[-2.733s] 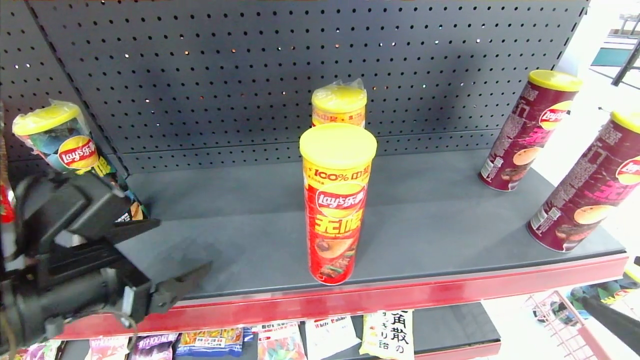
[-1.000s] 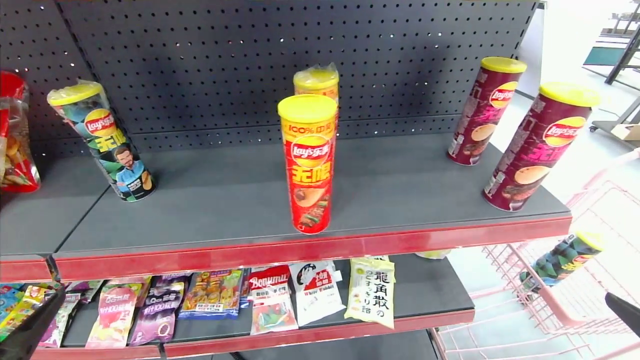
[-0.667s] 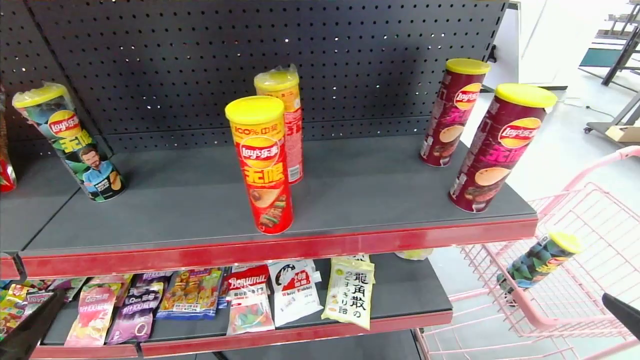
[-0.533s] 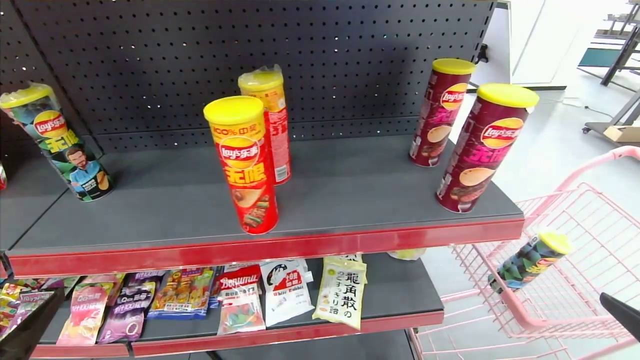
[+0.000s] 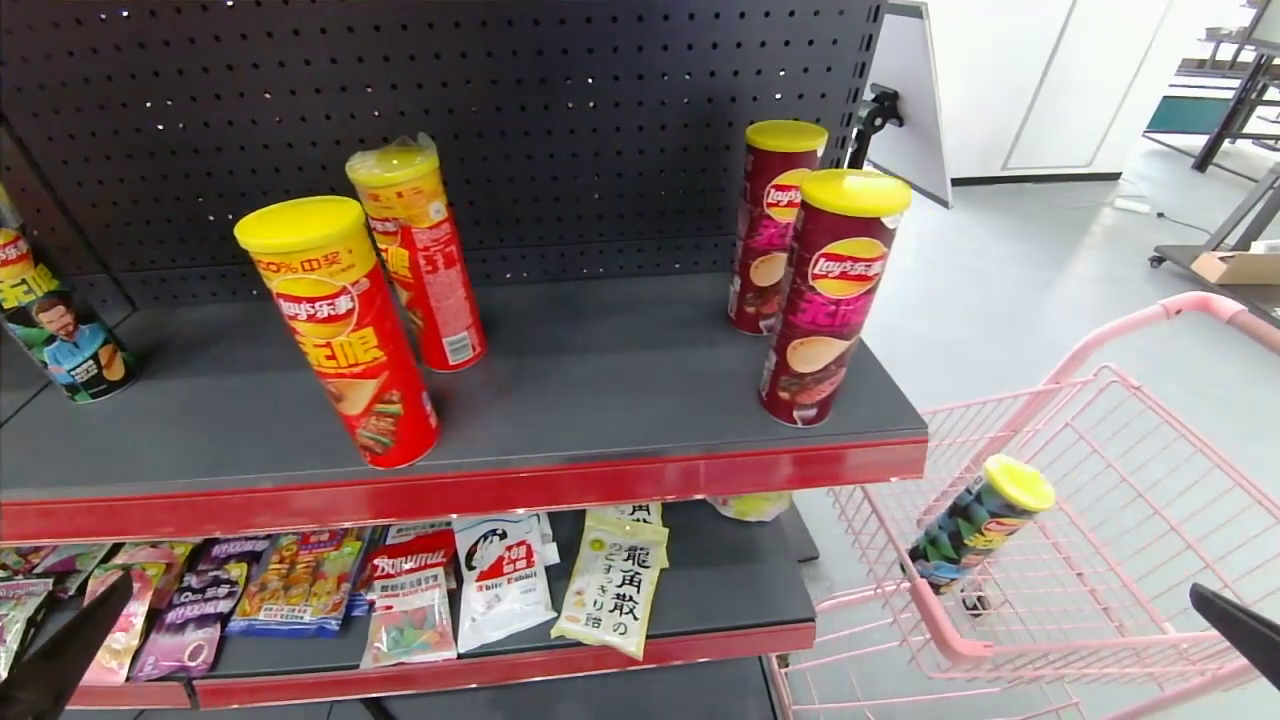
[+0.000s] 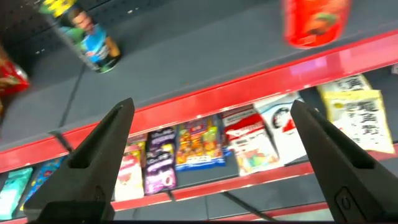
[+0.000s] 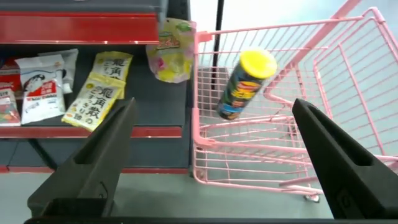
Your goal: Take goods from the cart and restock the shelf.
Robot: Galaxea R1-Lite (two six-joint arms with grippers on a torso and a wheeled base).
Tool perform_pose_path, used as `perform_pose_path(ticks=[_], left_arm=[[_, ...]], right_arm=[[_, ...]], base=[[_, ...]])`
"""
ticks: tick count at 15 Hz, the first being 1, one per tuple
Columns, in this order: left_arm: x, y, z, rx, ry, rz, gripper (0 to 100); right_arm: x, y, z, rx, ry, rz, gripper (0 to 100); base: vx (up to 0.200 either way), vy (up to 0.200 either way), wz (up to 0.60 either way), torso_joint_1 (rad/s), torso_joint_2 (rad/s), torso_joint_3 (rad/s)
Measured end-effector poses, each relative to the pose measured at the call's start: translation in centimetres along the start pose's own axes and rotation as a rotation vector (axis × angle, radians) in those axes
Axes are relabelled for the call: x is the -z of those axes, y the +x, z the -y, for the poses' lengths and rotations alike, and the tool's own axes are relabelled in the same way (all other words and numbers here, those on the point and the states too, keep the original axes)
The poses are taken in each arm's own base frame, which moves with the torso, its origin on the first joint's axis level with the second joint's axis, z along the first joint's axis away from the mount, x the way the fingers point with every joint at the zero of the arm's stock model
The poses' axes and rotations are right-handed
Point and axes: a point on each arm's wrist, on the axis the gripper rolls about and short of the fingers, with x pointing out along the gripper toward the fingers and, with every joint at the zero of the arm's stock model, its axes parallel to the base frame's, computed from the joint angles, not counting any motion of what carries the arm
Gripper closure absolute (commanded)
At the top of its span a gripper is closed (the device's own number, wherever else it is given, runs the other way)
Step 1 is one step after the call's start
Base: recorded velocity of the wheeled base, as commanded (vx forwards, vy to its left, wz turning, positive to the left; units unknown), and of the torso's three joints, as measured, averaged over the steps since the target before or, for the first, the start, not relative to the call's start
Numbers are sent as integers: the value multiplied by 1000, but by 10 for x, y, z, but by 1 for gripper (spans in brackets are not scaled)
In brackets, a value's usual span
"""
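Head view: red tubes [image 5: 340,330] and maroon tubes [image 5: 830,290] stand upright on the shelf [image 5: 600,370], labels facing out for shoppers. One dark tube [image 5: 975,525] leans in a corner of the pink cart [image 5: 1190,303], yet to be shelved.

Left wrist view: the left gripper [image 6: 211,109] hangs spread and empty before the lower snack packets [image 6: 199,146].

Right wrist view: the right gripper [image 7: 214,106], spread and empty, faces the dark tube [image 7: 245,84], likely to collect it.

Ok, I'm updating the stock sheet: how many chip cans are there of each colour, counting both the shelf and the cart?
Red cans: 2
Maroon cans: 2
Dark blue-green cans: 2, one on the shelf, one in the cart
Total: 6
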Motion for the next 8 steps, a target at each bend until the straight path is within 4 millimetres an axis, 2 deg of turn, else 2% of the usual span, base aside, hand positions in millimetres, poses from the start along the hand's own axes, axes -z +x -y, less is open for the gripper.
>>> perform_pose_path(ticks=[1,8], left_arm=[[0,0,0,0,1,0,0],[0,-2,-1,-5,12,13,0]], right_arm=[[0,0,0,0,0,-1,0],[1,2,0,0,-1,-11,0]], base=[[0,-200,0,7,2,2],[0,0,0,0,0,0]])
